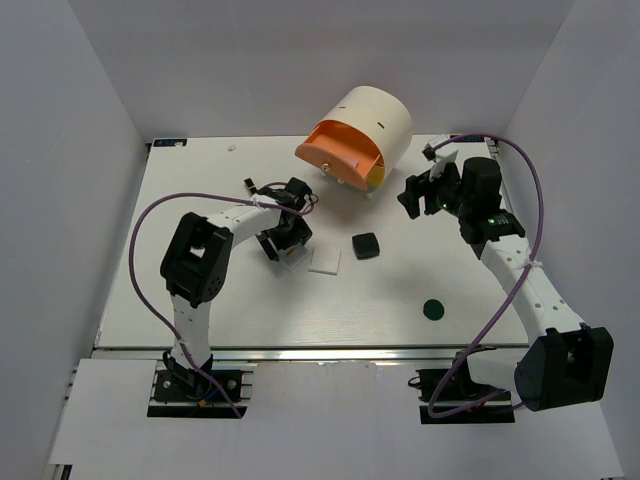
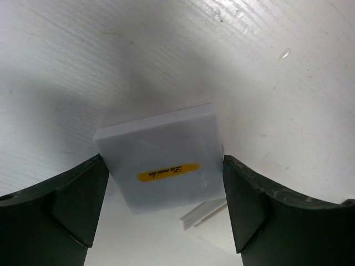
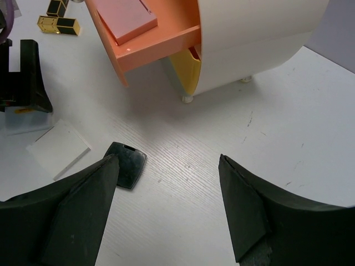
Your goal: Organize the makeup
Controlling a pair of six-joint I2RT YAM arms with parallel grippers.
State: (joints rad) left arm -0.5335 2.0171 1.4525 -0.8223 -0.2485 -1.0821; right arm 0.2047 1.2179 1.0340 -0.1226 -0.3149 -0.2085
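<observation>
While spread wide, left claw point(image 2: 163, 159) brackets the white palette point(image 2: 166, 136) closely.

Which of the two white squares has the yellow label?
The palette between the left end effector's fingers bears the yellow label; the other palette, beside it, shows plain white.

Seen from the left wrist, the one piece of lettering we can find: a yellow oval label point(image 2: 168, 172) on the lid of a white square palette point(image 2: 166, 149) carries a single dark cursive word, upside down to us, seemingly opening with "La"; the remaining letters we cannot read with confidence.
</observation>
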